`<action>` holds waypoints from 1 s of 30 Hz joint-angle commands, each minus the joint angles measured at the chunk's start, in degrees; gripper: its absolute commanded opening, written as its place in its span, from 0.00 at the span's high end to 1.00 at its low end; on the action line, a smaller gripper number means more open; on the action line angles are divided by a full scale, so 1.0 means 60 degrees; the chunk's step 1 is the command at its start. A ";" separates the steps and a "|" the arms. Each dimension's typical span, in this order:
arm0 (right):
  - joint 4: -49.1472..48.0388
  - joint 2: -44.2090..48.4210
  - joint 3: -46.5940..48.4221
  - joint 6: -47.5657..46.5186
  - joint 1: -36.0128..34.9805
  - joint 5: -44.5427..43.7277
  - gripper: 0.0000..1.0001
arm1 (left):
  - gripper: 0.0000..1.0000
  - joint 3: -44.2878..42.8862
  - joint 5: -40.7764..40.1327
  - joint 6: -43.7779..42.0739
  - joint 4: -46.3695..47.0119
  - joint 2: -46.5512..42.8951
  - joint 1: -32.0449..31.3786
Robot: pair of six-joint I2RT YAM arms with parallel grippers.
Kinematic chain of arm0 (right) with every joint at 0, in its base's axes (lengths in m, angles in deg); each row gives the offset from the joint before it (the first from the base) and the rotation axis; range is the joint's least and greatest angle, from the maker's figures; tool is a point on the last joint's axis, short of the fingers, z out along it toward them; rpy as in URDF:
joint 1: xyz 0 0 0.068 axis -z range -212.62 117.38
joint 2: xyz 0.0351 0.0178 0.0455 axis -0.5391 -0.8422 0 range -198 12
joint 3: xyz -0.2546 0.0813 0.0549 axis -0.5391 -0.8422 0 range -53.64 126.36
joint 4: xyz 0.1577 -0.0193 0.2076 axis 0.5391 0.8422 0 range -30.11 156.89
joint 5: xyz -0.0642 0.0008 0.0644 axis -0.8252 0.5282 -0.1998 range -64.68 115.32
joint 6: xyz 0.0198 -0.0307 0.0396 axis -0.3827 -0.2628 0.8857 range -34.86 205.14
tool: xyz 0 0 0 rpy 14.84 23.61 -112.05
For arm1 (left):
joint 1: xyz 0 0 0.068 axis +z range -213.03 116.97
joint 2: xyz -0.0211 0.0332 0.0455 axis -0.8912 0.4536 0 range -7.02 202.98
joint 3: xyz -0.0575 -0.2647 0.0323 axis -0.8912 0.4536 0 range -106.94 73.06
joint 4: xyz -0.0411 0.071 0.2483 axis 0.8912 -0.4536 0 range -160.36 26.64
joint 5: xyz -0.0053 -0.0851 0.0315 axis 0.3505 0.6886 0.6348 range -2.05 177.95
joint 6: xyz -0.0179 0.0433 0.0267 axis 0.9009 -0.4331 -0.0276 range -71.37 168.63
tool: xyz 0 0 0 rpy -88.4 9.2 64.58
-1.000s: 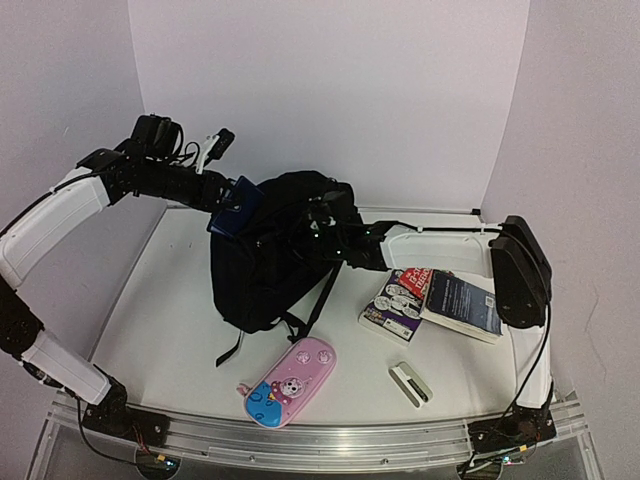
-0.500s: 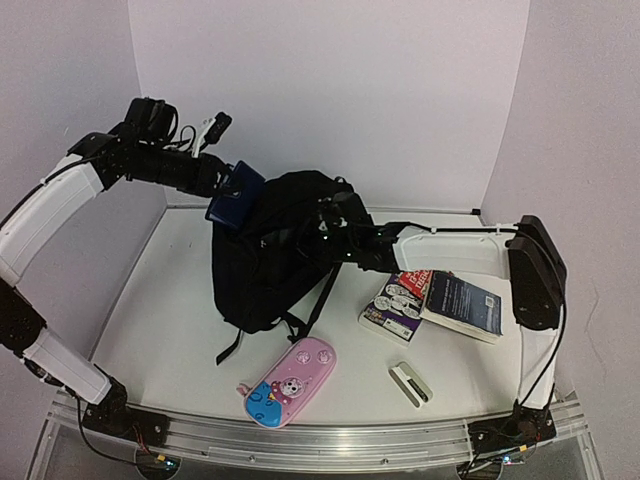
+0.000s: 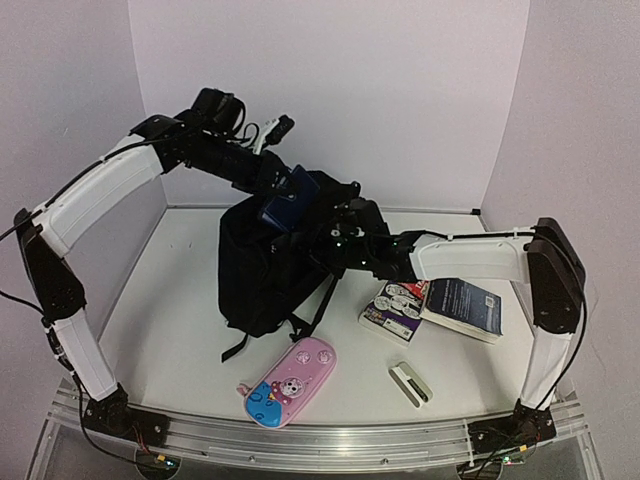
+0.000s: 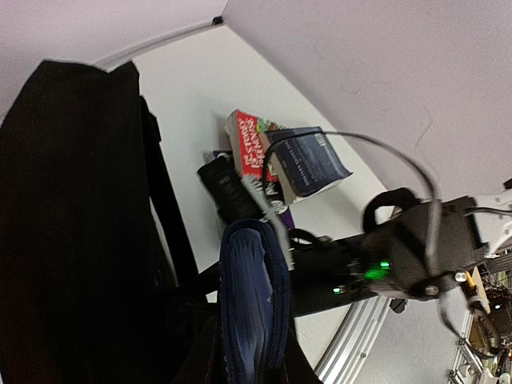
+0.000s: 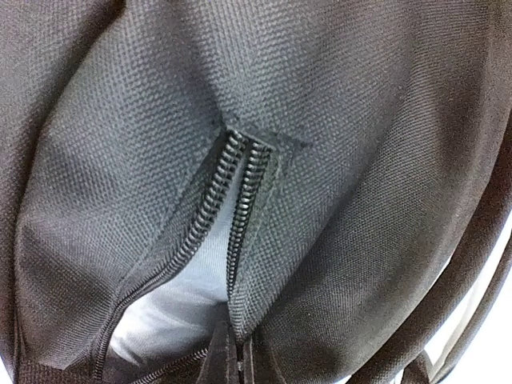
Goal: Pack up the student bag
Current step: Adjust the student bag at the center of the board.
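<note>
1. The left end effector (image 3: 278, 192) hung above the bag's top, clamped on a navy wallet (image 3: 287, 208).
2. The bag (image 3: 262, 275) stood slumped at the middle of the desk (image 3: 160, 300), toward the back wall, with its straps (image 3: 318, 300) trailing toward the near edge.
3. A pink-and-blue case (image 3: 290, 382) lay in front of the bag, apart from it.
4. The right end effector (image 3: 338, 232) pressed against the bag's upper right side with its jaws closed together at the zipper (image 5: 240, 184). The zipper gaped, showing grey lining (image 5: 188, 300). I cannot tell whether any fabric was pinched.
5. Three books (image 3: 430, 300) lay touching, right of the bag.
6. A small white object (image 3: 411, 383) lay in front of the books.
</note>
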 commanded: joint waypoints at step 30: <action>-0.0742 0.0850 -0.0566 -0.0165 -0.0142 -0.0123 1.00 | 1.00 0.1303 -0.3032 -0.2408 0.1938 0.0410 -0.0847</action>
